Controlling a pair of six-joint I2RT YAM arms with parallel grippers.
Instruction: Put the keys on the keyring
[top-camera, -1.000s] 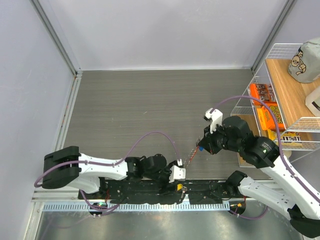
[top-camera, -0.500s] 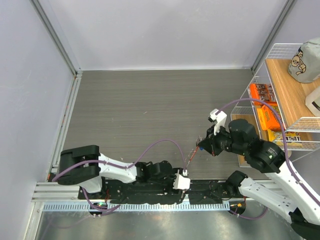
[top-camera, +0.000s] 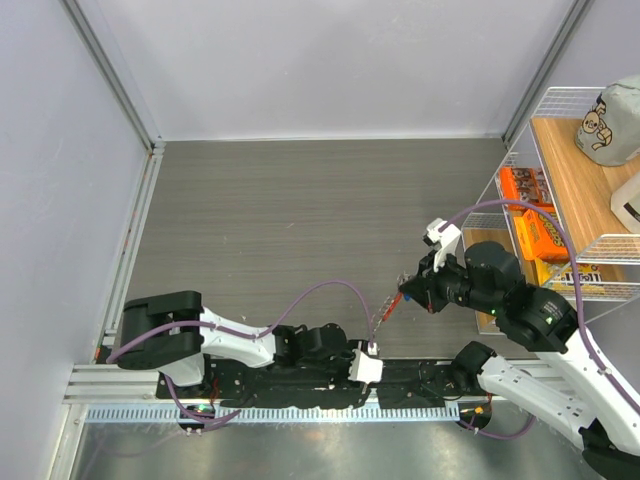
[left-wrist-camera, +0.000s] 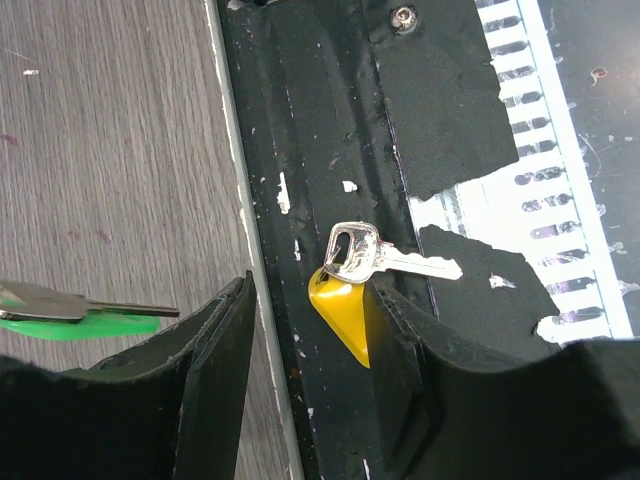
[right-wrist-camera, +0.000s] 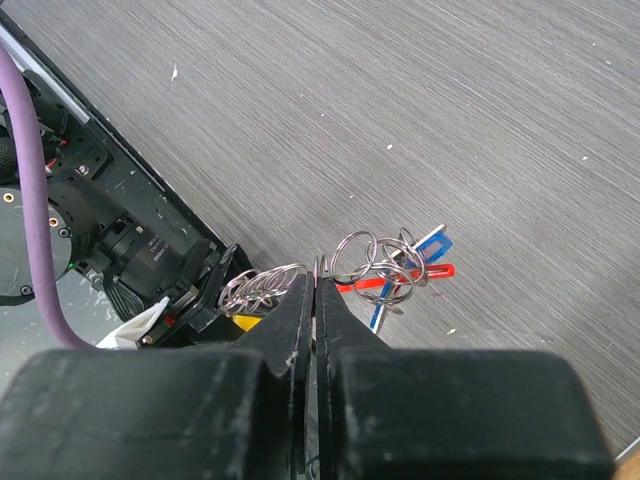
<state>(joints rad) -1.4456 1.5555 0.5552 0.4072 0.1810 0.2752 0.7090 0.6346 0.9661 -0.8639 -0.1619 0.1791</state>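
The step in hand looks like the pick-up of one more key. At the far left of the left wrist view a green-tagged key (left-wrist-camera: 72, 322) shows above the table (left-wrist-camera: 110, 130); whether it lies there or hangs I cannot tell. Just right of it, the left gripper (left-wrist-camera: 312, 292) is low over the black base plate (left-wrist-camera: 330, 120), its jaws about half open and astride the yellow-tagged key (left-wrist-camera: 352, 256), which lies flat on the plate. The right-hand finger is against the yellow tag, the other stands clear, so nothing is gripped yet. Further right, the right gripper (right-wrist-camera: 313, 278) is closed tight on the keyring (right-wrist-camera: 372, 262), held above the table, with the chain (right-wrist-camera: 250, 290) trailing toward the left arm and the blue-tagged key (right-wrist-camera: 432, 242) and red-tagged key (right-wrist-camera: 438, 270) already on the rings. Next, the left jaws should finish closing on the yellow tag, lift it, and bring the key's eye to the ring; the flat key may slide away. Against a second ago, the left gripper has dropped nearer the base edge and narrowed, and the right gripper has risen slightly.
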